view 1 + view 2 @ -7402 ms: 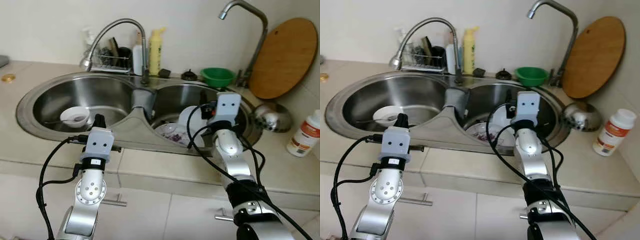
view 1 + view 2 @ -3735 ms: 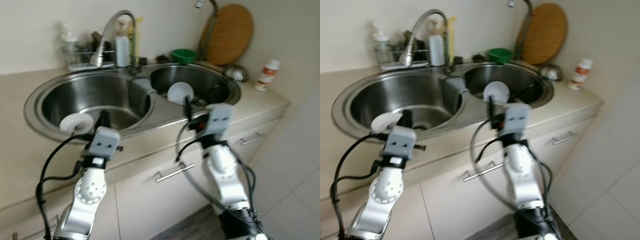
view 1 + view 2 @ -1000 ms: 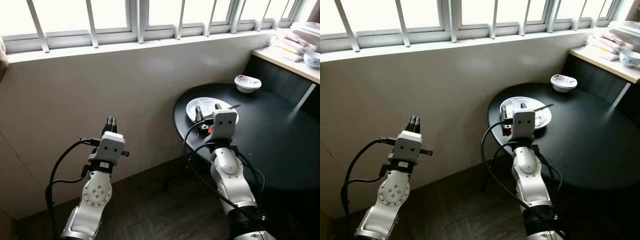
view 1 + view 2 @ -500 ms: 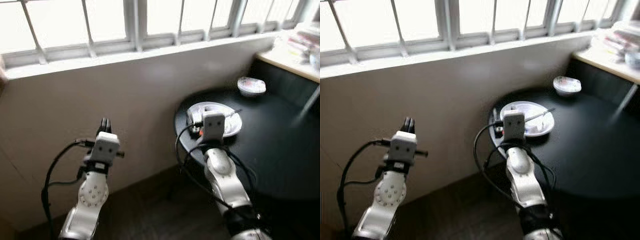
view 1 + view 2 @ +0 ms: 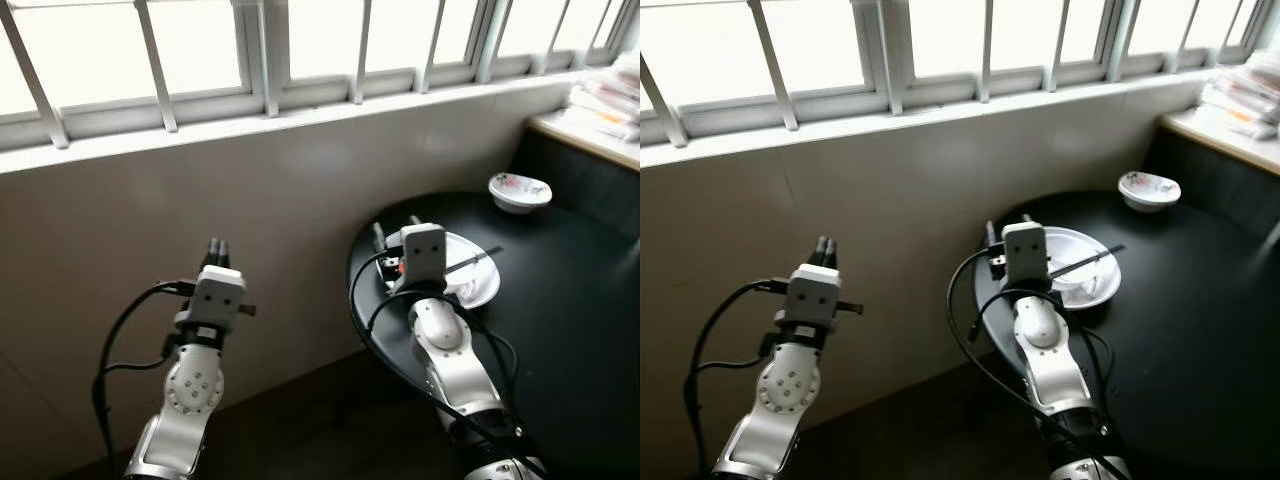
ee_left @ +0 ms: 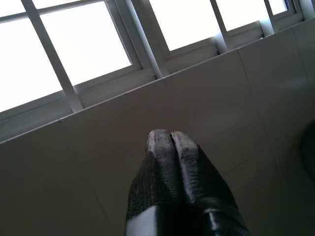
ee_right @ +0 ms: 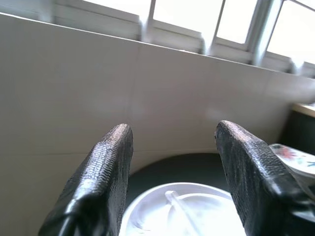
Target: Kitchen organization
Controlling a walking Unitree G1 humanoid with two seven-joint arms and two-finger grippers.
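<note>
Left eye view, round black tabletop [image 5: 560, 300], white plate [image 5: 478, 285] with dark chopsticks [image 5: 473, 260] near its window-side edge, right gripper [image 7: 173, 162] fingers spread just before the plate, left gripper [image 6: 171, 139] fingers pressed together, facing the wall beside the tabletop.

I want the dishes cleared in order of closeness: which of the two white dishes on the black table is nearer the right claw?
The large white plate with chopsticks across it, just beyond the open right claw; the small patterned bowl sits farther back.

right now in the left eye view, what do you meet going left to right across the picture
left hand with shut black fingers → right hand → round white plate on the black round table → small patterned white bowl
</note>
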